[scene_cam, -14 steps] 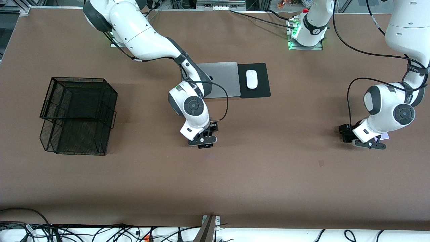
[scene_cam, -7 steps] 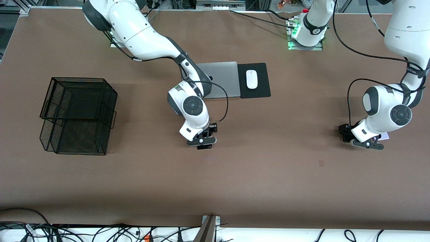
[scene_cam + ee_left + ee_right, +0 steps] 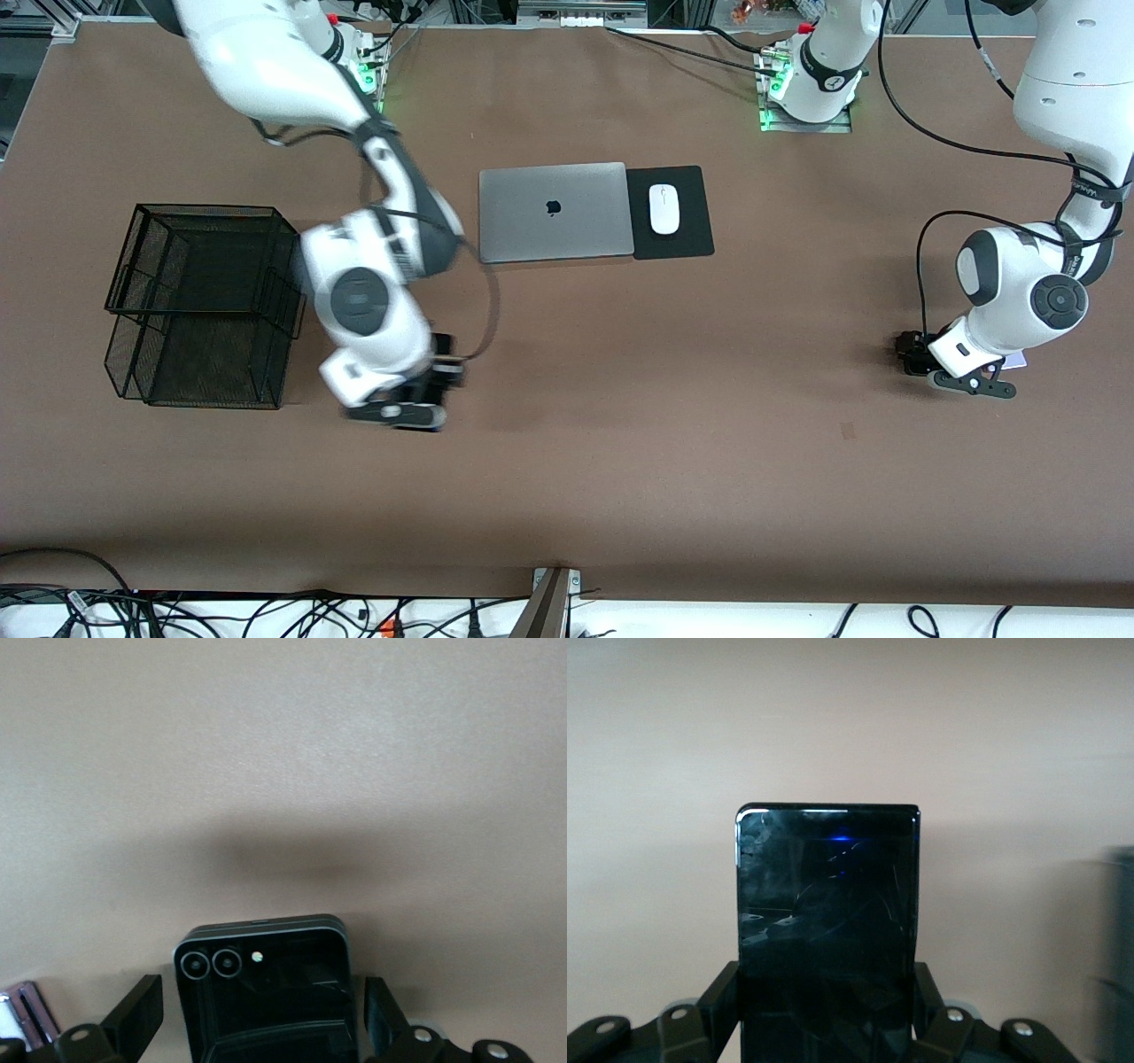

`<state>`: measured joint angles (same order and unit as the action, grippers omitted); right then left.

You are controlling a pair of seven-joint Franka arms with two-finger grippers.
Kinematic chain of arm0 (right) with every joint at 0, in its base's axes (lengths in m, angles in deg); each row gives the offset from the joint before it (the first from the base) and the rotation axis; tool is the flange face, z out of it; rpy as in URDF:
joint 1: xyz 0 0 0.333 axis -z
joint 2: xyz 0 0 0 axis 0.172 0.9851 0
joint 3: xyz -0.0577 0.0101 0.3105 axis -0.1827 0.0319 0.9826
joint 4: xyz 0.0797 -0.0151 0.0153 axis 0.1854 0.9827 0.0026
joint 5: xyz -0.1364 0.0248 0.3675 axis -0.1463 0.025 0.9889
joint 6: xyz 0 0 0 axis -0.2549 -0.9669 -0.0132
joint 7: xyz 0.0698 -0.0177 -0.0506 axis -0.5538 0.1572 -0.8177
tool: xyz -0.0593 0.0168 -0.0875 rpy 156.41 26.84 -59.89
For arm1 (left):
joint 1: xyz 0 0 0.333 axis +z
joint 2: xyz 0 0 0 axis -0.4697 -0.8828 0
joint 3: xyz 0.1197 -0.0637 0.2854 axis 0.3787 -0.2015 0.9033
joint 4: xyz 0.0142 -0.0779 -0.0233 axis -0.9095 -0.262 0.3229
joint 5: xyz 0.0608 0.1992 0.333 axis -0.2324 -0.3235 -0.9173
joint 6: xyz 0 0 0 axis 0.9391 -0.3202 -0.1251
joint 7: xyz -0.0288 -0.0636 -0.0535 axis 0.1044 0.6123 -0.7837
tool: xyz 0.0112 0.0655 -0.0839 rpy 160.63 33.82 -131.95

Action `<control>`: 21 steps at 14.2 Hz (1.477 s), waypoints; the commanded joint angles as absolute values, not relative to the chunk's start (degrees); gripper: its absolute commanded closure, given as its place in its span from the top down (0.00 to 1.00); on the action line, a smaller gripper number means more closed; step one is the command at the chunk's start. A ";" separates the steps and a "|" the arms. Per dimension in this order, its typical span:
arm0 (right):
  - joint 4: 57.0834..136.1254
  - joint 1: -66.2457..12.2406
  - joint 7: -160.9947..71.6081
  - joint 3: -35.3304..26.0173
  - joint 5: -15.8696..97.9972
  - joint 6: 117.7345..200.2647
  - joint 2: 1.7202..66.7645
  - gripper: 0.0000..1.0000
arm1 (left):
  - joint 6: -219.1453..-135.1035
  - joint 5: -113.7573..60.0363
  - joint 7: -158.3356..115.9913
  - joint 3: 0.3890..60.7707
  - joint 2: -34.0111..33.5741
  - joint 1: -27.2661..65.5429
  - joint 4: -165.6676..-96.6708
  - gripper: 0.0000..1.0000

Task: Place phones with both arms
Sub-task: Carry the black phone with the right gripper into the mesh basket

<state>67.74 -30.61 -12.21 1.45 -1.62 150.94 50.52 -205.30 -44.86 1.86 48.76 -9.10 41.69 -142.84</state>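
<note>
My right gripper [image 3: 400,413] hangs over the table beside the wire basket, shut on the long slim black phone [image 3: 827,904]. The phone stands out straight between its fingers [image 3: 719,997] in the right wrist view. Toward the left arm's end of the table, my left gripper [image 3: 971,384] is low over the small squarish black phone [image 3: 264,992]. It is open, with one finger [image 3: 137,1014] on each side of the phone and a gap at both. The arm hides this phone in the front view. A corner of the lavender-white phone [image 3: 1017,359] peeks out beside the left gripper.
A black wire mesh basket [image 3: 205,301] stands toward the right arm's end of the table, close to the right gripper. A closed silver laptop [image 3: 554,211] and a black mouse pad [image 3: 671,239] with a white mouse [image 3: 663,209] lie near the bases.
The right gripper shut on the long black phone and swung with it from mid-table toward the basket. The left gripper stayed open and barely moved.
</note>
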 commanded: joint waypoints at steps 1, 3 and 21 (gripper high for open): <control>70.18 -26.96 -19.42 -0.94 -2.46 141.41 44.19 0.00 | -206.91 -44.29 -0.03 48.55 -10.02 42.60 -142.11 1.00; 73.41 -26.96 -25.13 -5.43 -2.55 137.44 39.63 0.00 | -207.00 -44.29 -2.84 48.55 -10.46 42.52 -142.11 1.00; 120.10 -26.87 -42.39 -27.60 -3.69 164.40 15.96 0.00 | -207.18 -44.29 -11.47 48.20 -11.16 41.28 -141.85 0.36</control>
<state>118.50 -26.12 -42.19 -26.91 -2.66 162.88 17.94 -206.56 -44.75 -10.69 48.28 -9.67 41.50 -142.70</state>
